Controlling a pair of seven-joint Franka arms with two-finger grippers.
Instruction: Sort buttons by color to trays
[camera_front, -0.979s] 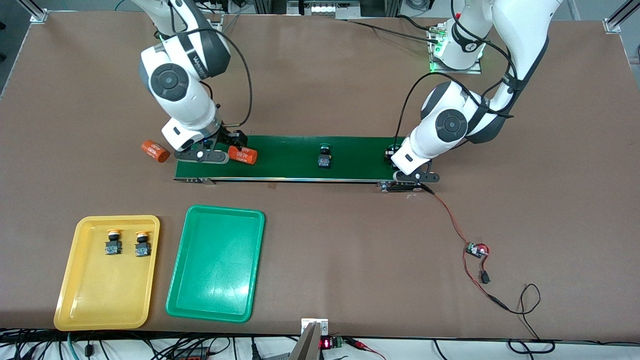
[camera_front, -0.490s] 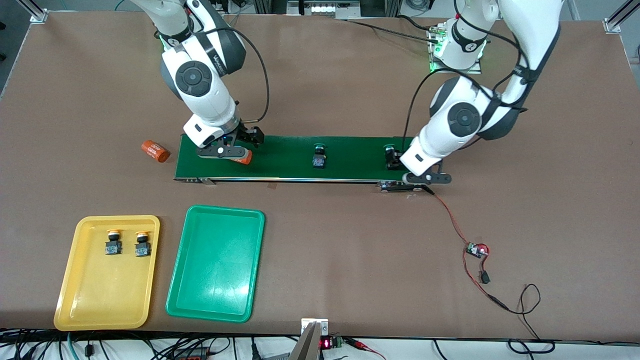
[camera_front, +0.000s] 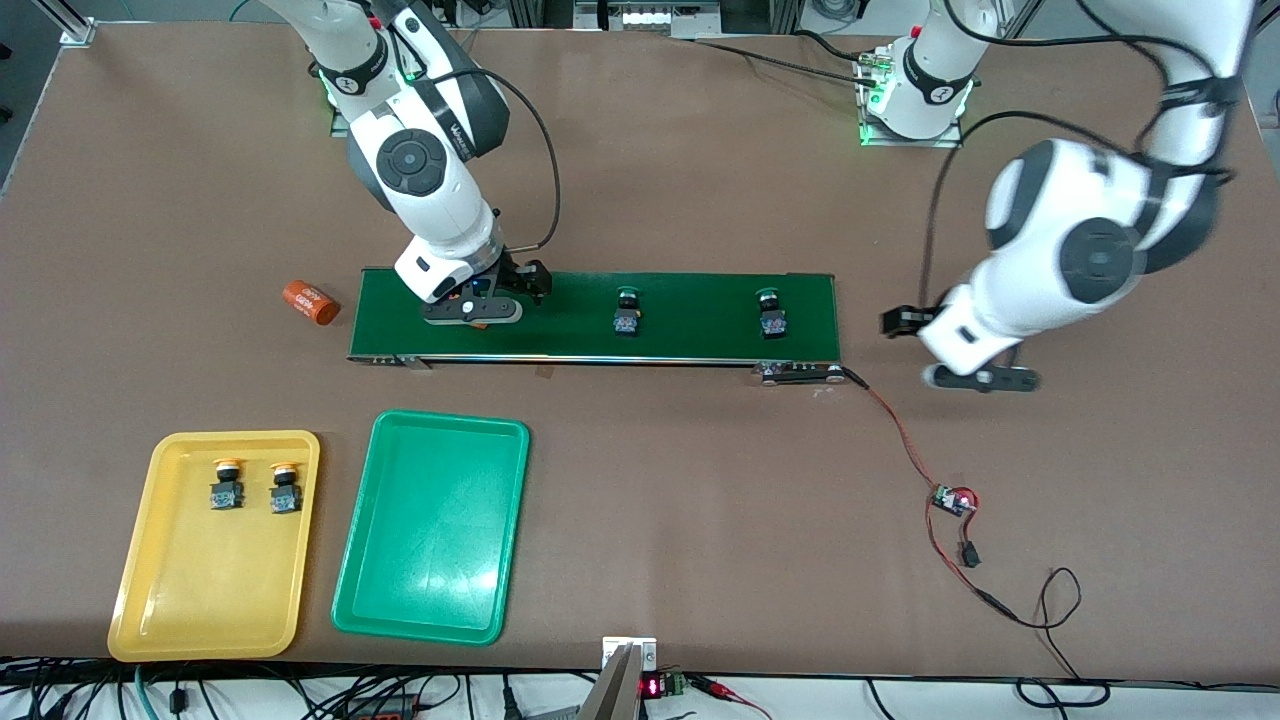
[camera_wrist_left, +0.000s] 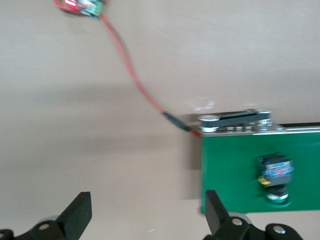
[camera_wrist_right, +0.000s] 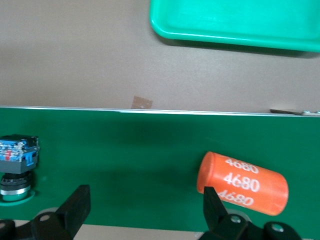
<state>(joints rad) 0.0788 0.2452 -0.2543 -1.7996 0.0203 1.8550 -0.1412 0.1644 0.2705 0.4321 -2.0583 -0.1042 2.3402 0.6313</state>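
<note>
The left gripper (camera_front: 985, 378) hangs over the bare counter (camera_front: 700, 500) just off the conveyor belt's (camera_front: 690, 300) end toward the left arm, jaws spread wide and holding nothing. The right gripper (camera_front: 472, 310) hovers low over the belt's other end, jaws likewise wide apart and empty, with an orange cylinder (camera_wrist_right: 242, 183) lying on the belt beside one finger. Two green-capped buttons (camera_front: 627, 311) (camera_front: 771, 312) sit on the belt, well apart from each other. Two yellow-capped buttons (camera_front: 227, 486) (camera_front: 285, 490) stand side by side in the yellow tray (camera_front: 200, 620). The green tray (camera_front: 430, 600) lies just beside it. A second orange cylinder (camera_front: 310, 302) rests on the counter near the belt's end.
</note>
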